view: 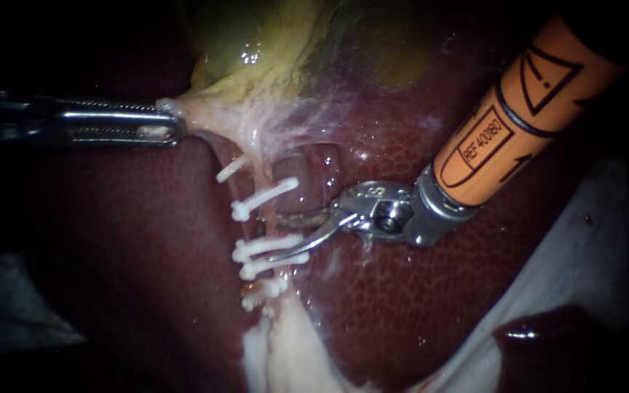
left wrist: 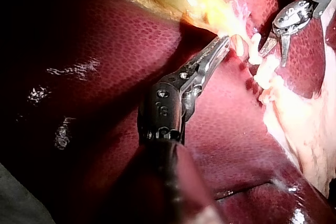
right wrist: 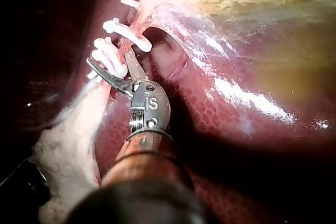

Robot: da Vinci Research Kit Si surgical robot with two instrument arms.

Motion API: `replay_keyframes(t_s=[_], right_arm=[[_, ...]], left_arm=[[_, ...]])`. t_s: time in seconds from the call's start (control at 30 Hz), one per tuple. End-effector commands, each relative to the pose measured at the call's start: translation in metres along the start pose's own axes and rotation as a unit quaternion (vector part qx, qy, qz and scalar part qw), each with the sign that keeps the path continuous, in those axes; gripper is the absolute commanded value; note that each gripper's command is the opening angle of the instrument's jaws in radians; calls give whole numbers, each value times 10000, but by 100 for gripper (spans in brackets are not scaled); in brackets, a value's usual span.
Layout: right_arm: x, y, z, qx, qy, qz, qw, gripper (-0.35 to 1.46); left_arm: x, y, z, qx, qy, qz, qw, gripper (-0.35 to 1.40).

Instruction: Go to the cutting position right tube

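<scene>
Over the dark red liver point(view: 402, 306), my left instrument point(view: 172, 124) has its jaws clenched on pale tissue point(view: 209, 113), stretching the right tube point(view: 266, 220) taut, probably so that my right instrument point(view: 277, 236), its jaws released, can straddle it between white clips point(view: 267, 195).

The dark red mottled liver point(view: 416, 306) glistens wet and smooth. The small white clips point(view: 267, 245) look like matt plastic. Polished metal forms the silvery wrist of the right instrument point(view: 276, 237).

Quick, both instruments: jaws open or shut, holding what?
Left instrument: shut on gallbladder tissue.
Right instrument: open, holding nothing.
</scene>
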Motion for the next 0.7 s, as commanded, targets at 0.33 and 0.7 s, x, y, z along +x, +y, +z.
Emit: replay_keyframes(t_s=[0.33, 0.7], right_arm=[[23, 0, 45, 18, 62, 22, 10000, 130], [35, 2, 61, 73, 270, 19, 9996, 130]], left_arm=[[0, 0, 1, -10, -3, -2, 10000, -35], [0, 0, 2, -8, -2, -2, 10000, -35]])
